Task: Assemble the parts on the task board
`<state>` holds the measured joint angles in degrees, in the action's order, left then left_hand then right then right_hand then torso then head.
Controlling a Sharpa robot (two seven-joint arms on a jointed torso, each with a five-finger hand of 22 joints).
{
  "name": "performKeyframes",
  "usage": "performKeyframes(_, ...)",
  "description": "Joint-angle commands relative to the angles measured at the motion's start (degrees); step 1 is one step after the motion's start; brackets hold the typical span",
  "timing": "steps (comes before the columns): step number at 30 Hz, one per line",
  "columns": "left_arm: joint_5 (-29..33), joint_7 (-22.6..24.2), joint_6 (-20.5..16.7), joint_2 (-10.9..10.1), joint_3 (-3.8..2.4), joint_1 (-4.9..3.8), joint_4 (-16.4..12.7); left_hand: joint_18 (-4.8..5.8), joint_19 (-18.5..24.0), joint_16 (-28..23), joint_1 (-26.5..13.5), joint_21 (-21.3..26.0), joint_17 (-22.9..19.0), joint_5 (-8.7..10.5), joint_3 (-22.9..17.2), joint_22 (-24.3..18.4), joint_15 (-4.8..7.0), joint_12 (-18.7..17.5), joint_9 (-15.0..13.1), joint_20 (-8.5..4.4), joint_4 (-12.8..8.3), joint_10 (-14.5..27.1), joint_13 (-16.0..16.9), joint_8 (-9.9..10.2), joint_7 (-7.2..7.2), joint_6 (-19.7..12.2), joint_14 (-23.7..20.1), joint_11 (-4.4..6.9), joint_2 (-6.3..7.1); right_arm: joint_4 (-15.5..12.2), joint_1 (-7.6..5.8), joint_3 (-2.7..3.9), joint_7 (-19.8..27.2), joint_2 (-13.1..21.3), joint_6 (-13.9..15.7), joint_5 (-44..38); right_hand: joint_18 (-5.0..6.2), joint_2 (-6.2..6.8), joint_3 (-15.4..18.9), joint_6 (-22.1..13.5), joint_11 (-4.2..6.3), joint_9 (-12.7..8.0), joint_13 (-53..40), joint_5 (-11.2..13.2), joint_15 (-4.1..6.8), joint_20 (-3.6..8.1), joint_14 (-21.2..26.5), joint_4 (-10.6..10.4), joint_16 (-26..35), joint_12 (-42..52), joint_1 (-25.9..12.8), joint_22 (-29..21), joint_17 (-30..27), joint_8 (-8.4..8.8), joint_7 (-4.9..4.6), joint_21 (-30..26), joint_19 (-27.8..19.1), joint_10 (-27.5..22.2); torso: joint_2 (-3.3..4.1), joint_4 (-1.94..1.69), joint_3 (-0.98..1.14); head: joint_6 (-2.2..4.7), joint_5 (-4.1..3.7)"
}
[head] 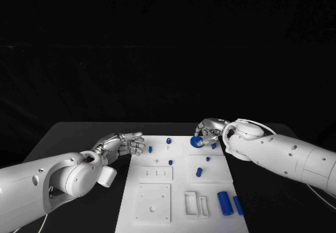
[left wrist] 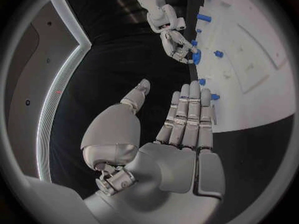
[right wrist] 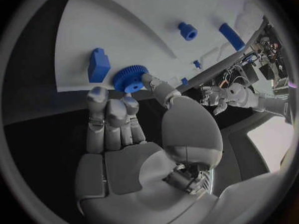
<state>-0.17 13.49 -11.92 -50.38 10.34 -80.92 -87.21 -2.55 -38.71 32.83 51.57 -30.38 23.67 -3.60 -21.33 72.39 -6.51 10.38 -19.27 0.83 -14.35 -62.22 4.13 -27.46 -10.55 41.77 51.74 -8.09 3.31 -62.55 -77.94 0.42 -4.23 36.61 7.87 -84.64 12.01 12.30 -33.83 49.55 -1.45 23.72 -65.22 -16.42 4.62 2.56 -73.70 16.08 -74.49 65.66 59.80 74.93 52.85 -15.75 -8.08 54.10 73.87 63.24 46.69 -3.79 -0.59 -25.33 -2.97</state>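
Your right robot hand sits over the far right corner of the task board, its fingers around a blue gear, not yet closed on it. From the right wrist view you can see the gear between the thumb and the fingertips, its toothed disc lying flat on the board with a short hub facing the palm; its axis runs roughly along the fingers. Just beside it on the board stands a blue block, upright.

Your left robot hand hovers above the counter just off the board's far left edge, holding nothing. In the left wrist view its fingers lie straight and side by side, pointing toward the board's edge, with the thumb held apart.

On the board, look at the near right corner: a long blue cylinder lies with its long axis running from the near edge toward the far edge, and a thinner blue bar lies parallel, just beside it on the right. Near the middle, a short blue peg stands upright. Small blue pieces stand along the far part: one near the far edge, one toward the left edge, one at mid-board, and one to its right. You cannot tell whether these sit in holes or simply rest on the surface.
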Motion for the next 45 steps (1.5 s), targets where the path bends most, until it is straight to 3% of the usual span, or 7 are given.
performKeyframes(1,-0.29,0.2,1.0,0.06,-0.04,-0.11,-0.06,-1.15,-0.01,-0.23,0.26,0.39,0.07,-0.29,-0.06,-0.09,0.11,-0.32,-0.05,-0.15,-0.43,-0.25,-0.05,0.37,-0.14,-0.04,-0.15,-0.12,-0.19,0.02,0.27,-0.14,0.01,0.15,-1.54,-0.58,2.99,0.37,0.29,0.05,-0.63,-0.06,0.08,0.04,-0.42,0.15,-0.04,0.18,0.32,-0.14,0.36,0.97,0.08,0.31,-0.54,0.28,-0.5,-0.69,0.03,-0.01,0.01,0.07,0.03)
performKeyframes(15,-0.33,0.11,1.07,-0.01,-0.03,-0.11,-0.04,-1.15,0.0,-0.25,0.32,0.39,0.07,-0.29,-0.07,-0.1,0.11,-0.33,-0.07,-0.15,-0.52,-0.25,-0.05,0.39,-0.14,-0.04,-0.16,-0.12,-0.19,-0.28,0.36,-0.14,0.16,0.45,-3.45,-0.58,2.99,0.1,-0.58,0.02,-0.73,-0.12,0.35,-2.17,-0.52,0.14,-0.06,0.44,0.74,0.08,2.92,0.93,0.52,0.28,-0.63,0.27,-0.89,-0.99,0.03,-0.03,-0.01,0.08,-0.09)
performKeyframes(21,-0.37,0.07,1.05,-0.04,-0.03,-0.11,-0.13,-1.15,0.0,-0.25,0.35,0.39,0.07,-0.28,-0.08,-0.1,0.11,-0.33,-0.08,-0.15,-0.56,-0.25,-0.05,0.39,-0.14,-0.04,-0.16,-0.12,-0.19,-0.41,0.4,-0.15,0.16,0.45,-3.69,-0.58,2.99,-0.54,-2.72,0.78,-0.55,-0.09,0.59,-0.55,-0.36,-0.02,-0.14,0.37,0.96,0.24,4.28,0.94,0.87,-0.07,-0.44,0.41,-0.94,-0.94,0.05,0.01,-0.03,0.16,-0.13)
performKeyframes(25,-0.46,0.05,1.02,-0.07,-0.03,-0.11,-0.18,-1.15,0.0,-0.25,0.35,0.39,0.08,-0.28,-0.08,-0.1,0.11,-0.33,-0.08,-0.15,-0.57,-0.26,-0.05,0.39,-0.14,-0.03,-0.15,-0.12,-0.2,-0.52,0.43,-0.17,0.01,0.46,-3.34,-1.84,2.99,-1.07,-4.32,2.42,-0.05,0.18,0.79,2.15,0.09,-0.17,-0.31,0.14,1.07,0.41,4.26,1.0,1.16,-0.91,0.11,0.72,-0.75,-0.7,0.05,-0.03,-0.05,0.18,-0.22)
performKeyframes(33,-0.49,0.05,1.05,0.0,-0.03,-0.11,-0.06,-1.14,0.0,-0.26,0.36,0.39,0.08,-0.28,-0.08,-0.1,0.11,-0.33,-0.09,-0.15,-0.59,-0.26,-0.05,0.4,-0.14,-0.02,-0.15,-0.12,-0.22,-0.82,1.26,-0.34,0.28,0.14,-2.03,-6.75,2.99,-0.65,-4.39,4.2,0.57,0.48,1.11,4.58,0.66,-0.14,-0.58,0.22,1.17,0.61,2.98,1.08,1.62,-1.77,0.76,1.37,-0.44,-0.13,0.03,-0.04,-0.04,0.1,-0.29)
performKeyframes(45,-0.49,-0.01,0.96,-0.01,0.03,-0.11,0.03,-1.14,-0.01,-0.26,0.34,0.39,0.09,-0.28,-0.08,-0.1,0.11,-0.34,-0.11,-0.14,-0.59,-0.28,-0.04,0.4,-0.14,0.0,-0.14,-0.12,-0.26,-0.33,1.99,-0.44,0.24,0.1,-1.43,-9.31,2.99,-0.65,-3.21,4.67,0.73,0.55,1.33,4.43,0.8,0.0,-0.69,0.1,1.3,0.62,1.56,1.08,1.92,-1.96,0.93,1.81,-0.3,0.06,0.03,-0.03,-0.05,0.01,-0.23)
